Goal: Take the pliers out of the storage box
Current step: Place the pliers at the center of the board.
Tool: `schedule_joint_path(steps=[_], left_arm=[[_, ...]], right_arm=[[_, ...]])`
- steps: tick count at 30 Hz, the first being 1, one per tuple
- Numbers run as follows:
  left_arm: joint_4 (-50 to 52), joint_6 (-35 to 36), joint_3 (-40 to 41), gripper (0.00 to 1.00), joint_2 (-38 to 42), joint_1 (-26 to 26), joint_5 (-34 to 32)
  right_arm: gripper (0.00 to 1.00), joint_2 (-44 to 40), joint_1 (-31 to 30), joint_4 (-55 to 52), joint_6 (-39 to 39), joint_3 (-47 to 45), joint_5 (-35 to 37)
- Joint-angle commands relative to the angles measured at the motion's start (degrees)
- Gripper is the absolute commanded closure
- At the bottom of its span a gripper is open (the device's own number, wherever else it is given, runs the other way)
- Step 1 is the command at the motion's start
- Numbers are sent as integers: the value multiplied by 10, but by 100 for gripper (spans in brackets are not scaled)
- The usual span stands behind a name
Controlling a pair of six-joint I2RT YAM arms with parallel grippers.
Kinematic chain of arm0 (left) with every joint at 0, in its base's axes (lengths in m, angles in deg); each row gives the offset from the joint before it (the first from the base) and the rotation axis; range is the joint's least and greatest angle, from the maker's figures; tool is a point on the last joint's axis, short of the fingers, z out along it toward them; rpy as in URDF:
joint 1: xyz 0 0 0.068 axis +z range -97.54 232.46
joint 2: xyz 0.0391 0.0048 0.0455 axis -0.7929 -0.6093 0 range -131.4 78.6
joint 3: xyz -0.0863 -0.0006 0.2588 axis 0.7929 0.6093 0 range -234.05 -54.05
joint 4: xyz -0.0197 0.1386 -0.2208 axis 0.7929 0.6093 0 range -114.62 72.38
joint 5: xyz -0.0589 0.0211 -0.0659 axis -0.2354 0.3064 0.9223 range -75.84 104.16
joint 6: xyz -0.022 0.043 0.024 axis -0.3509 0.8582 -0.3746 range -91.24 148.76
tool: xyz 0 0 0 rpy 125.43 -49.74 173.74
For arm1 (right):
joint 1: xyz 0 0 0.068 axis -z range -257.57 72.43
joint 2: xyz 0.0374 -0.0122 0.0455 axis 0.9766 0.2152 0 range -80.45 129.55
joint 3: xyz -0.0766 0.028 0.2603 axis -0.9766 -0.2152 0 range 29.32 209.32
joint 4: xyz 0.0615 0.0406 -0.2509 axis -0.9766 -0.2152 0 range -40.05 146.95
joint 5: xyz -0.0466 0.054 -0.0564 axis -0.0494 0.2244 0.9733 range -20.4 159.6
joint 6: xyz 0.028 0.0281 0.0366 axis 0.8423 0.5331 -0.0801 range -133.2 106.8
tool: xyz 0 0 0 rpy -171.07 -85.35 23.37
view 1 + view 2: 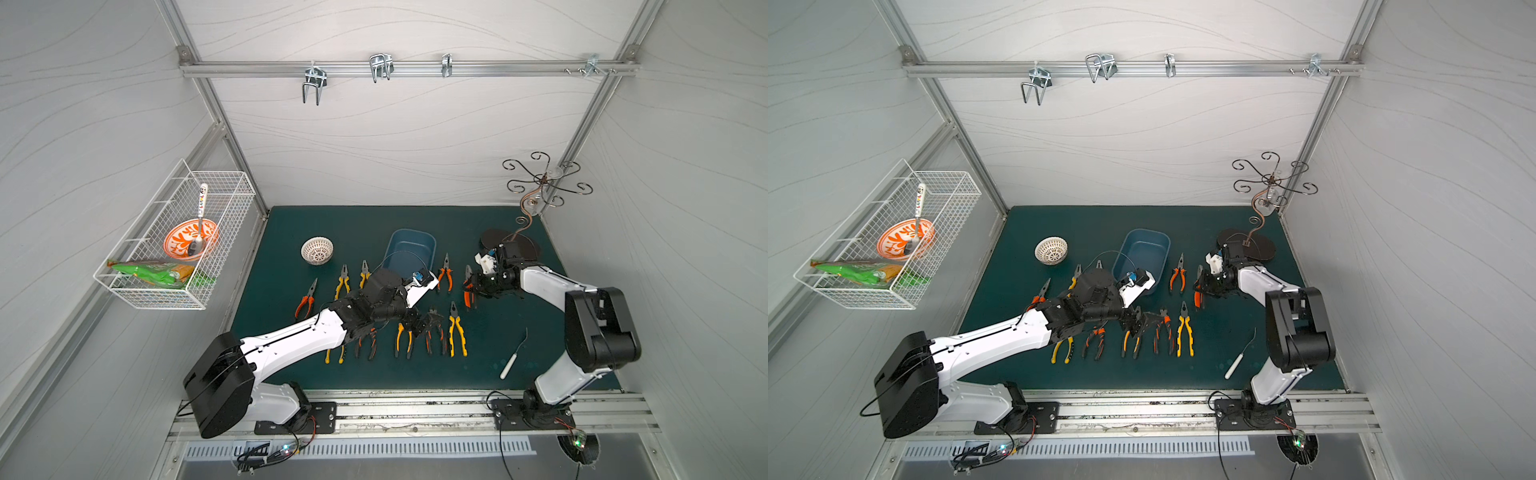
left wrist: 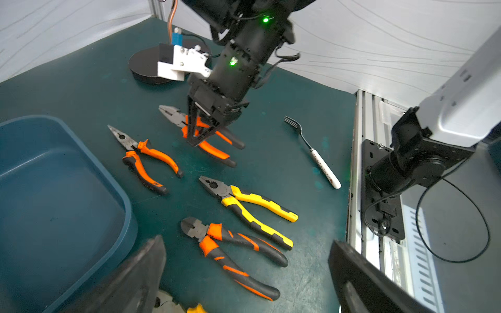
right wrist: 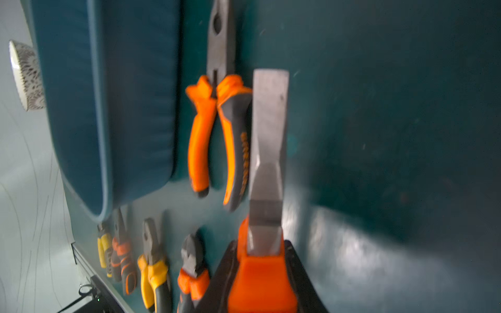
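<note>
Near right: fork on the mat, well clear of everything, not ours.

Near row: pliers side by side on the mat, handles near, noses far. Left gripper hovers just over the middle of that row, jaws spread wide and empty. In the left wrist view a cutter pair lies on the mat under the gap.

Far row: more pliers left of the box, one needle-nose just right of it. At the right end, the right gripper is clamped on an orange pair near the pivot, nose pointing far. It's low over the mat; can't tell if the handles touch down.

Far centre: box upright on the mat. It looks empty in what shows, but from above the left wrist hides its near end.

My read: this is the last pair going down, so unloading is all but done.

Next move:
- Right arm settles the orange pair flat, opens, then lifts straight up so the fingers don't snag the handles or nudge the needle-nose beside it.
- Left arm rises before swinging away, since pliers lie right beneath it.
</note>
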Motion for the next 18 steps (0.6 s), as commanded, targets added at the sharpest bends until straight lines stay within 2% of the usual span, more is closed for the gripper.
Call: schedule_joint_path(steps=[1,9,15,18], left_arm=[[-45,-2,0,0,-6,2,42],[-53,-3,3,0,-8,-5,38],[-46,7,3,0,0,-5,23],[-46,6,3,0,3,-5,14]], right_arm=[[100,33,6,33,7,30,-39],[100,107,11,25,0,77,-51],[62,101,23,15,3,68,-20],[50,78,24,8,-1,61,7]])
